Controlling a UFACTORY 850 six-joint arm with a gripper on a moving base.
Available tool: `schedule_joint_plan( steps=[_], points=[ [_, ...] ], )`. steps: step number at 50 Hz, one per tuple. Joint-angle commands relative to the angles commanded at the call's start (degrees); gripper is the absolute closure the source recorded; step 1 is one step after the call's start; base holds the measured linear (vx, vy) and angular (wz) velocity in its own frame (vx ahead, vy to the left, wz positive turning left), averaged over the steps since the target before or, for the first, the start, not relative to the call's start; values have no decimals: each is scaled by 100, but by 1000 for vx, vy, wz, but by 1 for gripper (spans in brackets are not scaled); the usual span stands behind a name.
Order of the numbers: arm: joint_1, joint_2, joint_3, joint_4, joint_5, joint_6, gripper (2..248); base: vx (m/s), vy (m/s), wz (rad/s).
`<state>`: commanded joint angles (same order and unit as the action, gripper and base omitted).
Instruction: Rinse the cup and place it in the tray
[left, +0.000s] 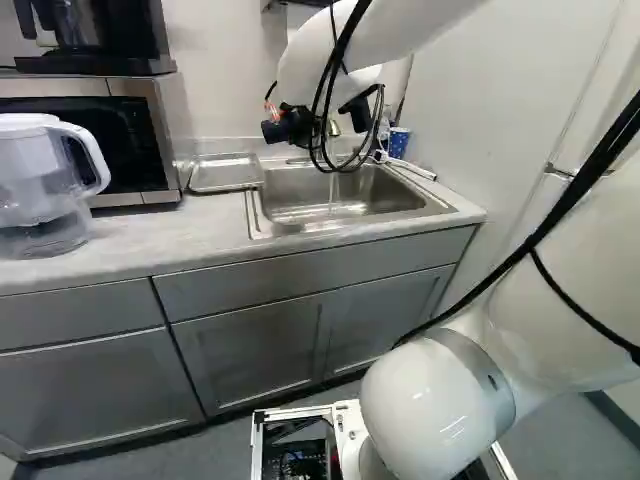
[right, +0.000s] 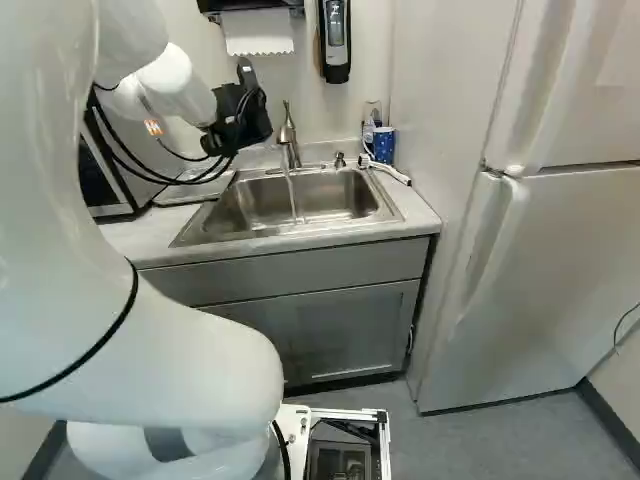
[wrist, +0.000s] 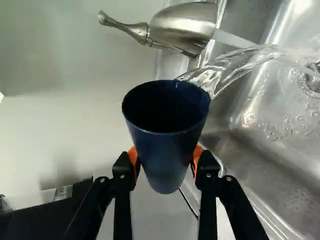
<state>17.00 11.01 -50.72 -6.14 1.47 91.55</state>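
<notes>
Dark blue cup pinched between my gripper's orange pads; running water skirted its rim on the sink side, so I judged the next small shift belonged that way.

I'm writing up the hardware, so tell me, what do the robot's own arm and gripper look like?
The arm is smooth and white with rounded joints, a grey band near its base and black cables running along the outside. An orange-and-white tag sits near the wrist. The gripper is black, with two fingers, orange pads and small silvery screws.
</notes>
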Motion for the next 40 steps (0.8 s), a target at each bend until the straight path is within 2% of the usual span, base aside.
schedule_joint_plan(
  steps=[32,40],
  points=[
    [0,0,0,0,0,1927,129,0,0,0],
    [0,0,0,0,0,1927,129,0,0,0]
  ],
)
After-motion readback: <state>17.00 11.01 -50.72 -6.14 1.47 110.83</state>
